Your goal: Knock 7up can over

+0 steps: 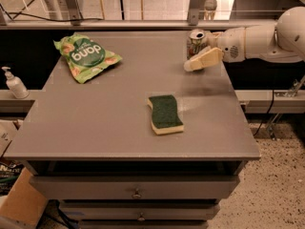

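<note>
The 7up can, silver-white with green and reddish marks, stands near the table's far right edge and seems to lean slightly to the left. My gripper, beige at the tip of the white arm, reaches in from the right. It lies right against the can's front right side and hides the can's lower part.
A green snack bag lies at the far left of the grey table. A green-and-yellow sponge lies in the middle right. A soap dispenser stands on a ledge to the left. A rail runs behind the table.
</note>
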Motion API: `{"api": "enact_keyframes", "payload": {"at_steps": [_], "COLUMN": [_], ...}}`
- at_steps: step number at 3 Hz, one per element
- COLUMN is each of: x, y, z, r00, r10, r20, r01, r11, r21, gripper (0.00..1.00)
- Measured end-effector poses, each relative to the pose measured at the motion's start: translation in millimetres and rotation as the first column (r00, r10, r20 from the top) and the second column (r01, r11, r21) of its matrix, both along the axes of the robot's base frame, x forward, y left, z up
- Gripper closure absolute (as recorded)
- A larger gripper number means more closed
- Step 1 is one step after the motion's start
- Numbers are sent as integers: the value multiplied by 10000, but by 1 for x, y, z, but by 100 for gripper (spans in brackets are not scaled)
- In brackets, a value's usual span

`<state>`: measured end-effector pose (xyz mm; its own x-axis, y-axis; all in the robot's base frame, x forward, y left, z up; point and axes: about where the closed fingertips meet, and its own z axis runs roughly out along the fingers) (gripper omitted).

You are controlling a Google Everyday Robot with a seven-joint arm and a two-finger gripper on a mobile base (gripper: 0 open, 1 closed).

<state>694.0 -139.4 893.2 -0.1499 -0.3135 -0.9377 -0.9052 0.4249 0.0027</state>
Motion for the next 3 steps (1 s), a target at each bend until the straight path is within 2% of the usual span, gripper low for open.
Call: {"api": "enact_keyframes", "payload": {"at_steps": [1,2,3], "x": [-28,-56,-74], "y": [19,32,37], "z": [19,35,43], "r00": [9959,9862,9793], "r10": [901,1653,2020], "r20": [11,-44,-153], "r01": [-901,-1647,-2003], "r11": [9950,9841,9768], "r21": [430,669,755], "gripper": [0,0,0]}}
